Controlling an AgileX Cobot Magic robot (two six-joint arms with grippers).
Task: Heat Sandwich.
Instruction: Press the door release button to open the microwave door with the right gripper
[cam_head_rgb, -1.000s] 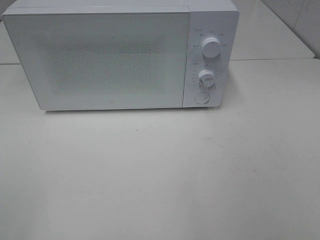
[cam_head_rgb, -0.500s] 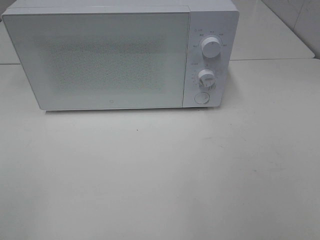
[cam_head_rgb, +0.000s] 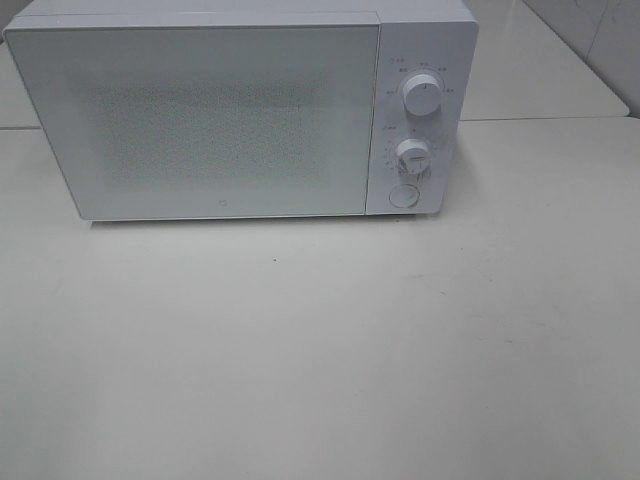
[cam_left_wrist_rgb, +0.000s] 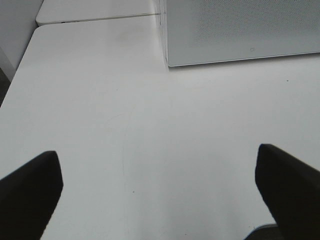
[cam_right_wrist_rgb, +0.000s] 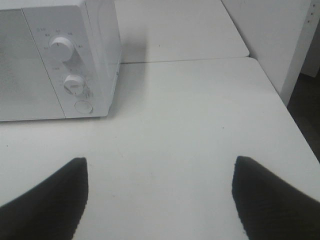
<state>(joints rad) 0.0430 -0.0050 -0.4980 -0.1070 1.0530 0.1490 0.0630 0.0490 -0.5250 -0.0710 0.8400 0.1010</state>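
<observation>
Though looking through every view, cannot tell where sandwich lies. Nothing legible through microwave (cam_head_rgb: 420, 40)'s shut, frosted door (cam_head_rgb: 200, 120); top cut off in high view. Poised above bench (cam_head_rgb: 320, 350) before microwave: left claw (cam_left_wrist_rgb: 157, 165) spread wide, empty; right claw (cam_right_wrist_rgb: 160, 167) likewise parted, empty, facing dials (cam_right_wrist_rgb: 61, 47).

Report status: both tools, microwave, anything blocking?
Left tool open, empty. Right tool open, empty. Microwave shut, sandwich not in view. Nothing blocking its door.

A white table (cam_head_rgb: 320, 360) carries a closed white microwave (cam_head_rgb: 220, 110).
</observation>
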